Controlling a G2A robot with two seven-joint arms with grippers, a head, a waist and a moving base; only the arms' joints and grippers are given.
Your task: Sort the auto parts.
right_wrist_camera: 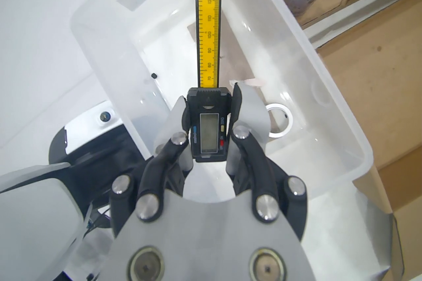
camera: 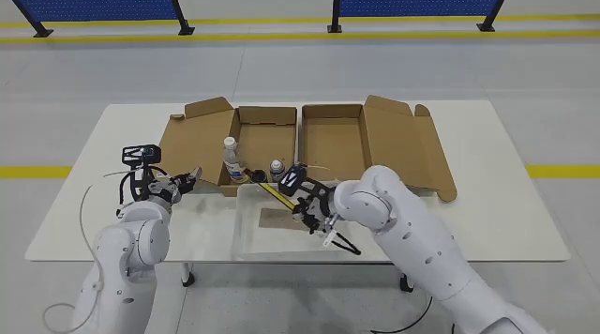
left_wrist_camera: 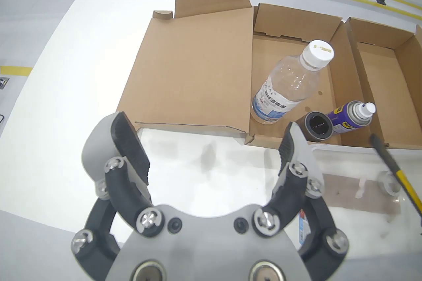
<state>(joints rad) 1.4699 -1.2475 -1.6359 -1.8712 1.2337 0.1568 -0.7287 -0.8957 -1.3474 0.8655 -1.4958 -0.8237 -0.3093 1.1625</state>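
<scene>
Now | right tool (right_wrist_camera: 209, 97) clamps caliper (right_wrist_camera: 208, 15) | right wrist: ring (right_wrist_camera: 289, 117) inside bin (right_wrist_camera: 329, 91)

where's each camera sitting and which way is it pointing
Top view: above the arms, looking down at the table; both arms show.
Left wrist view: behind the open left hand, facing the cardboard box holding a water bottle and spray can.
Right wrist view: behind the right hand, shut on the caliper, above the clear bin.
Shared: both wrist views show the spray can and caliper.

Bottle (camera: 231, 159) upright in cardboard box (camera: 272, 135)
</scene>
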